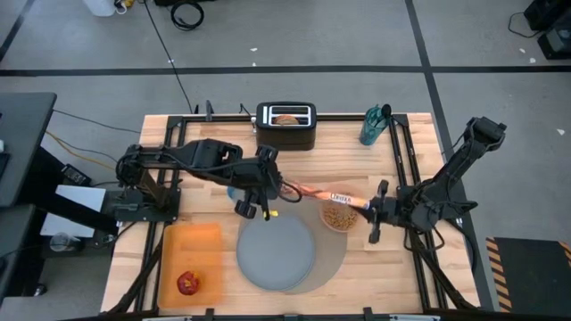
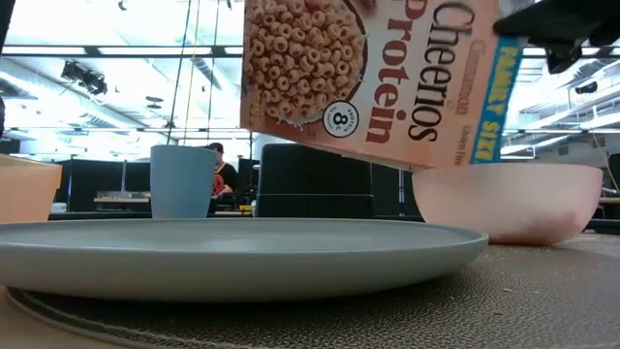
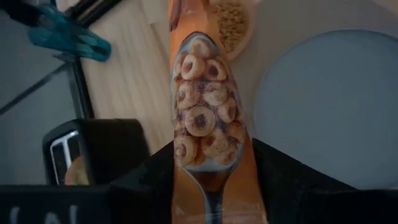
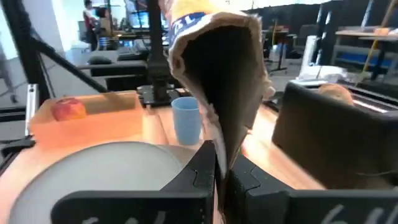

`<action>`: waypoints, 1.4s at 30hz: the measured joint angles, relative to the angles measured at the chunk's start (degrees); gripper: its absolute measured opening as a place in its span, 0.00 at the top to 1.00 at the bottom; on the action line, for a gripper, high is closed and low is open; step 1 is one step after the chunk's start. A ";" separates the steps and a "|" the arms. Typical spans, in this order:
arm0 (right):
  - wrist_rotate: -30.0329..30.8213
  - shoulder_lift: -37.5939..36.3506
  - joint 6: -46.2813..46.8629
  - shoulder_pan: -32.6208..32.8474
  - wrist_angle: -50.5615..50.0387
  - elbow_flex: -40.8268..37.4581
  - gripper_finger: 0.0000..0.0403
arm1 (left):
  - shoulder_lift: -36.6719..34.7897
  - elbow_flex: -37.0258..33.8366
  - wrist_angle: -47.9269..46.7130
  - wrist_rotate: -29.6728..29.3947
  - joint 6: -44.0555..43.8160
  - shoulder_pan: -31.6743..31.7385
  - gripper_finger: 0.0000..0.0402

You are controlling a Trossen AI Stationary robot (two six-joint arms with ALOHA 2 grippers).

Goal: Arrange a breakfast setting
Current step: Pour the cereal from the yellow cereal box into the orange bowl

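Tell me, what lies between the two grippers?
In the high view, a cereal box spans from the left gripper to the right gripper, over the pink bowl holding cereal.

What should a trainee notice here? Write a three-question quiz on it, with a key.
1. True or false: the red apple lies on the round blue-grey plate.
2. Where is the bagel? A: in the black toaster; B: in the translucent pink bowl; C: on the large round grey mat.
3. Fill in: the left gripper and the right gripper hold one thing between them, the ____.
Key: 1 false, it lies in the orange rectangular bin. 2 A. 3 orange cardboard cereal box.
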 joint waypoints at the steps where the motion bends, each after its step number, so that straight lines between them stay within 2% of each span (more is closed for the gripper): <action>1: -3.51 -0.06 -0.34 0.04 0.34 0.00 0.96 | 0.00 0.00 -0.12 0.41 0.16 0.12 0.55; 2: -6.95 -0.11 -0.71 -0.06 0.68 0.02 0.96 | 0.00 0.00 -0.24 0.98 0.22 0.17 0.55; 3: -6.80 -0.11 -0.76 -0.18 0.55 0.04 0.96 | 0.00 0.00 -0.29 1.11 0.22 0.14 0.55; 5: -0.23 -0.16 1.43 -0.03 -1.66 0.04 0.96 | 0.00 0.00 0.40 0.07 0.09 -0.06 0.55; 6: -0.98 -0.30 2.09 0.08 -2.24 0.02 0.96 | 0.00 0.00 0.41 -0.01 0.20 -0.02 0.55; 8: -6.35 -0.37 1.57 -0.35 -1.95 0.05 0.96 | 0.00 0.00 0.01 1.10 0.38 0.14 0.55; 10: -0.45 -0.58 2.46 -0.34 -3.07 0.07 0.96 | 0.00 -0.02 0.50 0.32 0.31 0.05 0.55; 11: -0.05 -0.82 2.78 -0.15 -3.38 0.04 0.96 | 0.00 -0.02 0.71 -0.07 0.42 0.04 0.55; 13: -6.75 -1.03 1.25 -0.35 -2.43 0.04 0.96 | 0.00 0.00 0.26 1.08 0.46 0.10 0.55; 14: -6.44 -1.21 0.71 -0.49 -2.32 0.04 0.96 | 0.00 0.00 0.08 1.21 0.41 0.08 0.55; 16: -0.07 -1.88 1.60 -0.27 -3.28 0.02 0.96 | 0.00 0.00 0.75 0.00 0.43 0.01 0.55; 19: -6.95 -2.44 0.43 -0.41 -2.58 0.00 0.96 | 0.00 0.02 0.12 1.10 0.52 0.14 0.55; 21: -1.98 -2.74 0.72 -0.21 -3.38 0.00 0.96 | 0.00 0.02 0.52 0.51 0.25 0.01 0.55; 22: -1.32 -2.86 1.08 -0.08 -3.58 0.00 0.96 | 0.00 0.02 0.56 0.04 0.37 -0.01 0.55; 24: -6.61 -2.89 0.20 0.02 -2.86 -0.02 0.96 | -0.02 0.02 0.26 0.98 0.47 0.11 0.55; 25: -6.33 -2.90 -0.08 -0.01 -2.76 -0.02 0.96 | -0.02 0.02 0.15 1.22 0.43 0.12 0.55; 27: -1.09 -3.13 0.81 0.32 -3.50 -0.02 0.96 | -0.02 0.02 0.46 0.15 0.39 0.01 0.55; 30: -6.44 -3.11 -0.39 0.33 -3.19 -0.02 0.96 | -0.02 0.02 0.23 1.23 0.53 0.12 0.55; 32: 0.48 -3.30 0.21 0.59 -4.15 -0.02 0.96 | -0.02 0.02 0.68 0.27 0.35 0.02 0.55; 33: 0.82 -3.49 0.71 0.68 -4.42 -0.02 0.97 | -0.02 0.03 0.94 0.04 0.47 0.04 0.55; 35: -6.02 -3.53 0.12 0.53 -3.71 -0.02 0.97 | -0.02 0.02 0.20 1.17 0.55 0.14 0.55; 36: -5.82 -3.48 -0.05 0.38 -3.80 -0.02 0.97 | -0.02 0.02 0.17 1.29 0.51 0.11 0.55; 38: -0.55 -3.54 1.56 0.46 -5.06 -0.02 0.97 | -0.02 0.02 0.73 0.18 0.41 -0.01 0.55; 41: -6.28 -3.52 0.97 -0.02 -4.59 0.00 0.97 | -0.02 0.02 0.32 1.24 0.63 0.12 0.55; 42: -4.07 -3.57 1.15 -0.18 -4.92 0.00 0.97 | -0.02 0.02 0.44 0.99 0.65 0.07 0.55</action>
